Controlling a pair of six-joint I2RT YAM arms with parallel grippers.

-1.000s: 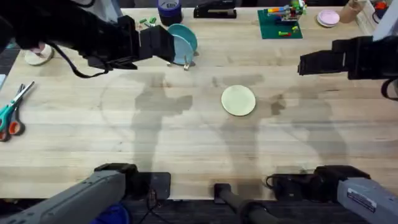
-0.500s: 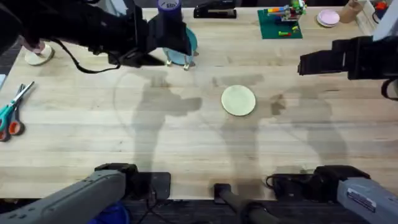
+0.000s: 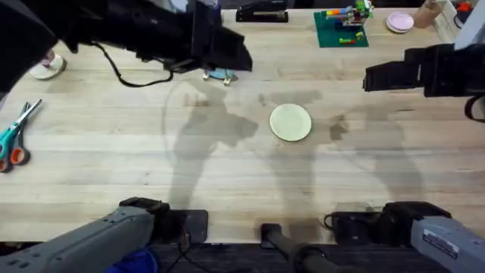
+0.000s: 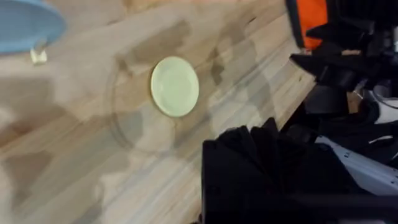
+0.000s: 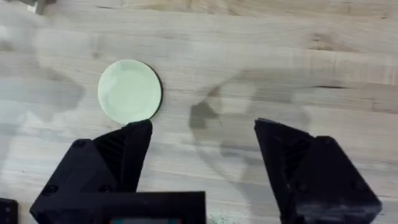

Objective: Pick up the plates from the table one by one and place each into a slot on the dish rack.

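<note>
Light wood table [image 3: 227, 174]: pale yellow-green plate [image 3: 290, 122] lies flat mid-table, untouched, apparently next to be picked. Left gripper [image 3: 227, 54] hangs over the dish rack [image 3: 221, 74] with its blue plate [image 4: 25, 25]; fingers are shut. Right gripper [image 5: 202, 149], jaws spread and empty, waits near the plate.

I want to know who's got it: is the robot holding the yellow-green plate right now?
No, the yellow-green plate lies flat on the table by itself, with nothing touching it.

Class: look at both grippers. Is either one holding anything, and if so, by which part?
The right gripper is open and holds nothing; the pale yellow-green round plastic plate lies flat on the wooden table. The left gripper is shut and holds nothing.
</note>
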